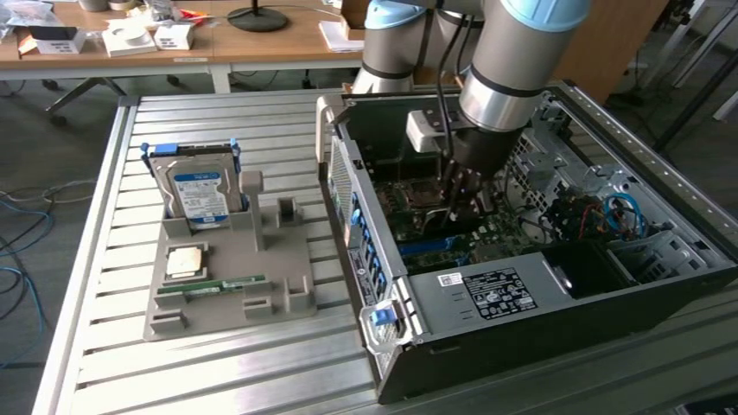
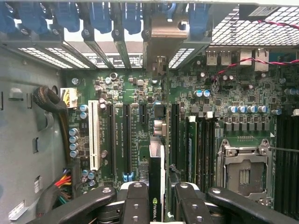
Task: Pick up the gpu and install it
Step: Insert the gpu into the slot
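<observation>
Holding the thin, flat, dark-edged gpu point(image 2: 157, 161) edge-on inside the open black metal computer case point(image 1: 554, 298), centre-right of the exterior view, the dark two-fingered gripper point(image 1: 464, 197) has its jaws partly closed, clamped on the card. This looks like the install step, over the green motherboard point(image 2: 135, 93). Seating likely calls for the card's edge squared over its long slot.

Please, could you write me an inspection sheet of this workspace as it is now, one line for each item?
Surface: slatted metal table, carrying a grey fixture and an open computer case.
Job's things: gpu edge-on over the motherboard slots inside the case; whether it is seated, cannot tell.
Clutter: hard drive upright and memory stick on its long edge on the fixture.
Grippers: gripper shut on the gpu.
Cables: blue cables in the case; loose cables on the floor.
Surroundings: wooden desk with boxes behind.
</observation>
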Controlling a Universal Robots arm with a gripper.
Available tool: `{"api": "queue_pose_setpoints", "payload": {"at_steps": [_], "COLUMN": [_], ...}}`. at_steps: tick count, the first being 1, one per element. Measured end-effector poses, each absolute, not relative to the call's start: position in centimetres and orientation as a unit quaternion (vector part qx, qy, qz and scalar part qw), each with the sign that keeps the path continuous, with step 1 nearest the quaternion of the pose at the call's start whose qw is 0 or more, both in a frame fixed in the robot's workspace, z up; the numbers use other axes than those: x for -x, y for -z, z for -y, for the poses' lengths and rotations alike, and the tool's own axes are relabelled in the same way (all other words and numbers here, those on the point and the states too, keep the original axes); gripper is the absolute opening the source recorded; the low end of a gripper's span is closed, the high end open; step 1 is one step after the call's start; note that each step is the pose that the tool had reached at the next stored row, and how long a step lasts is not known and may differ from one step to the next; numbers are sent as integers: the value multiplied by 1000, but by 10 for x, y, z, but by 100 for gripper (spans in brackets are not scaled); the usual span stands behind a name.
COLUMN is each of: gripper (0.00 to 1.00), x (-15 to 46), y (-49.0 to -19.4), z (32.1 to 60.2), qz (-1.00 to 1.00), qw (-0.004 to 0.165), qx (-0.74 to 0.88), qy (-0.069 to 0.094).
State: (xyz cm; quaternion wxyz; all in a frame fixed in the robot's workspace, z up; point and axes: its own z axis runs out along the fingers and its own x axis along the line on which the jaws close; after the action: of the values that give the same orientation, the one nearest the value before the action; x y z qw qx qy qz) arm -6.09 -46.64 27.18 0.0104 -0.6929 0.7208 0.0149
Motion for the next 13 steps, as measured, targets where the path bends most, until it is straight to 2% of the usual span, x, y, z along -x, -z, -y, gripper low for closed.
{"api": "queue_pose_setpoints", "payload": {"at_steps": [13], "gripper": [26], "x": [65], "y": [-270], "z": [463], "qz": [-721], "qw": [10], "qx": [693], "qy": [-15]}}
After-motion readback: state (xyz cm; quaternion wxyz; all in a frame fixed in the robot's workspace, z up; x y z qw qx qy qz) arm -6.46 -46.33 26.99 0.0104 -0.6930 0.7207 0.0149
